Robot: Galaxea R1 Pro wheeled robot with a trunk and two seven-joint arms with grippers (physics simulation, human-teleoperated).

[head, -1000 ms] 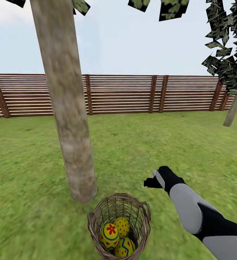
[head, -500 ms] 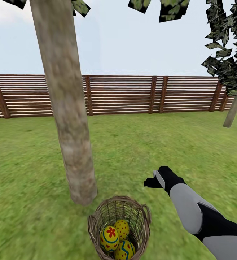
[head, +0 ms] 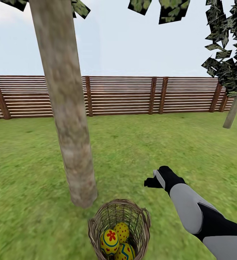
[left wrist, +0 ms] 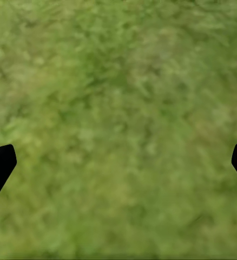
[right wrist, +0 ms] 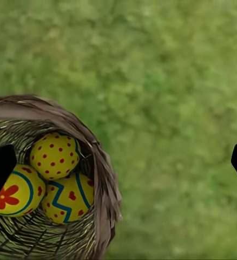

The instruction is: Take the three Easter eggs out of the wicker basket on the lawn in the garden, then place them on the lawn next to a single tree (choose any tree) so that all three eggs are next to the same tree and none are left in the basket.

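Right hand [head: 155, 180]: wide open, empty, hovering over lawn [head: 190, 144] beside basket [head: 119, 227]. Left hand [left wrist: 118, 162]: wide open, empty. Eggs [right wrist: 53, 179]: three, inside basket, near tree [head: 67, 119] base. Risk: descent off-centre, finger catches rim, basket tips, eggs roll.

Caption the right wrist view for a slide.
Open right tool above lawn beside the wicker basket holding three Easter eggs.

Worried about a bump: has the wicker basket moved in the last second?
No. The wicker basket sits the same beside the tree trunk's foot; both slid down the head view together, so the camera moved.
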